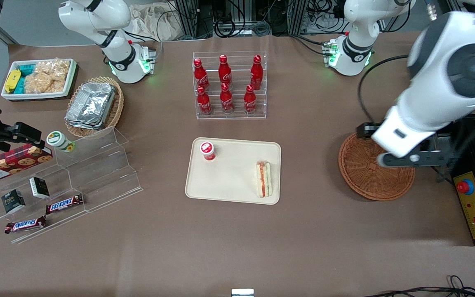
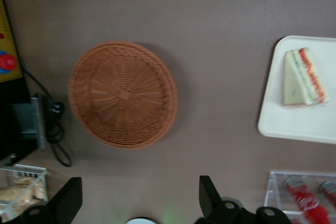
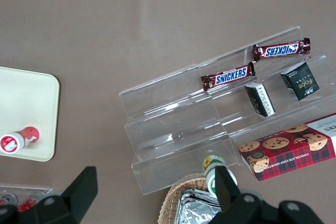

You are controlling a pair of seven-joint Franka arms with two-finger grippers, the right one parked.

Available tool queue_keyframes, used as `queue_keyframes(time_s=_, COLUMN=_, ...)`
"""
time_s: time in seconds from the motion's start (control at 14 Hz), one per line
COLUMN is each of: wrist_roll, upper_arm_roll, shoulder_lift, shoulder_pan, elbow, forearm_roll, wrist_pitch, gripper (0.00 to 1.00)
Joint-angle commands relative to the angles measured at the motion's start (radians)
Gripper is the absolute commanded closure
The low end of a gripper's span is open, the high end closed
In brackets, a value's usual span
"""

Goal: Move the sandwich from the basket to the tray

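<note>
gripper (image 2: 137,203) of the left arm hangs high over the table w/ its two dark fingers (image 2: 68,199) spread wide apart, nothing between them; in the front view it sits at right-centre of the frame, above the basket (image 1: 375,173), though the arm's white housing covers most of it there, so its exact spot over the weave is prob. the rim farther from the camera. basket itself is round, reddish-brown wicker, nothing inside, resting on the brown table toward the working arm's end. sandwich (image 1: 263,178) lies flat on the tray (image 1: 229,181), at the tray edge closest to the basket, red & green filling stripes showing along its length; in the wrist view the same wedge (image 2: 302,78) shows pale bread w/ the coloured layers on one edge, tray rim (image 2: 273,124) well apart from the basket (image 2: 123,94). small red-capped cup (image 1: 207,150) also stands on the tray, at its upper-left corner in the front frame, apart from the sandwich. farther from the camera than the tray, at top-centre of the frame, a clear rack (image 1: 230,84) holds six red bottles.
</note>
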Motion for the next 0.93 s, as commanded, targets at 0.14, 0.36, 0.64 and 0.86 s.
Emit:
queue_keyframes(time_s=0.14, wrist_roll=0.162, upper_arm_roll=-0.005, shoulder_lift=-0.191, shoulder_pan=0.220, elbow=-0.167, forearm_roll=-0.109, wrist_pitch=0.004, gripper=0.00)
queue_keyframes(time_s=0.36, wrist_roll=0.229, upper_arm_roll=-0.002, shoulder_lift=-0.297, shoulder_pan=0.297, elbow=-0.256, forearm_roll=-0.178, wrist_pitch=0.030, gripper=0.00)
queue_keyframes(time_s=0.64, wrist_roll=0.286, upper_arm_roll=0.033, shoulder_lift=-0.414, shoulder_pan=0.308, elbow=-0.376, forearm_roll=-0.238, wrist_pitch=0.092, gripper=0.00)
queue_keyframes(time_s=0.86, wrist_roll=0.329, upper_arm_roll=0.049, shoulder_lift=-0.426, shoulder_pan=0.308, elbow=-0.390, forearm_roll=-0.253, wrist_pitch=0.110, gripper=0.00)
